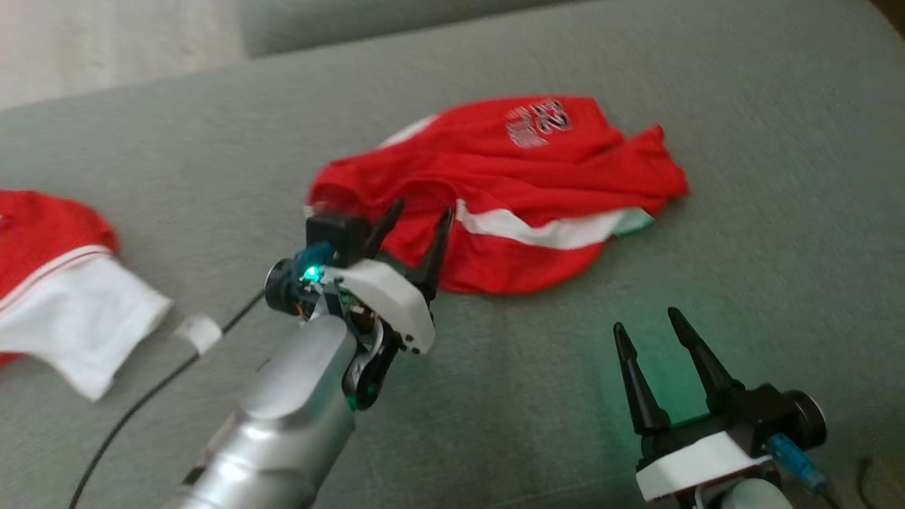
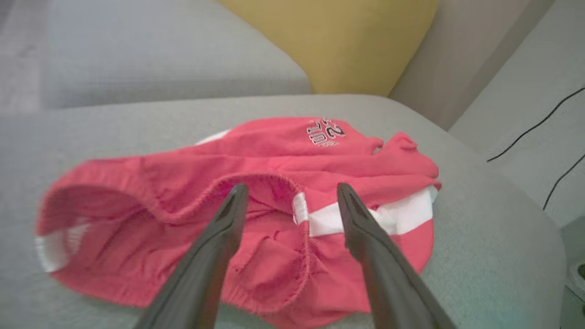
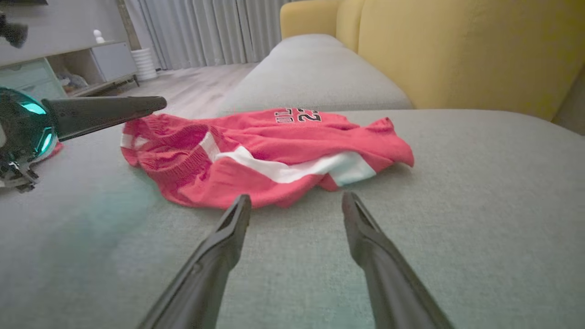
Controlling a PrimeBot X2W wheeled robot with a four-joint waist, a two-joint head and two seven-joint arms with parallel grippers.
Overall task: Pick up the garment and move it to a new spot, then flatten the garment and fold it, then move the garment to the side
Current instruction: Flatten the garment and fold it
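A crumpled red garment with a white stripe and a printed number lies on the grey sofa cushion. It also shows in the left wrist view and the right wrist view. My left gripper hovers open over the garment's near left part, at the elastic waistband, with nothing between its fingers. Nearer the front, my right gripper stands open and empty above bare cushion, short of the garment's near edge.
A second red and white garment lies at the left edge of the cushion. A black cable with white tape runs along my left arm. Yellow sofa backrest stands behind the cushion; grey cushion surrounds the garment.
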